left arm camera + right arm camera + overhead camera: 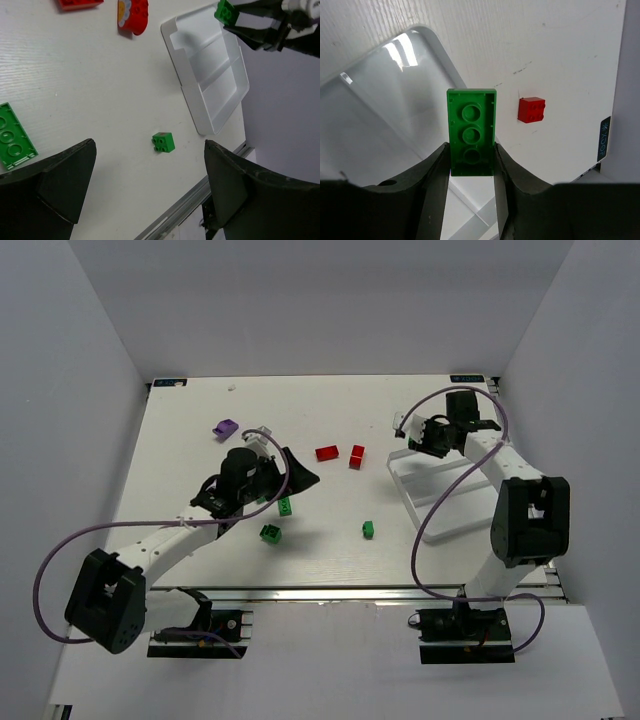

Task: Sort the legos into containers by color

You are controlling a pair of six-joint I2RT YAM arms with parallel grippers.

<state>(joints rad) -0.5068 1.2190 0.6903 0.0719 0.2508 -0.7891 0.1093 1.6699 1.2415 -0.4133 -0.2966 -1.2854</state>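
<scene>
My right gripper (471,156) is shut on a green lego (471,131), a flat studded plate held above the far corner of the white tray (375,115). From above, this gripper (410,431) hangs over the far end of the tray (437,502), whose long containers (212,75) show no bricks. My left gripper (149,150) is open above the table, with a small green lego (164,142) lying below between its fingers. Loose on the table are two red legos (327,453) (357,456), a purple one (226,427) and green ones (270,533) (368,529).
A flat green plate (14,136) lies left of my left fingers. Grey walls close in the table on three sides. A metal rail (350,592) runs along the near edge, with both arm bases on its near side. A purple cable (470,455) loops over the tray.
</scene>
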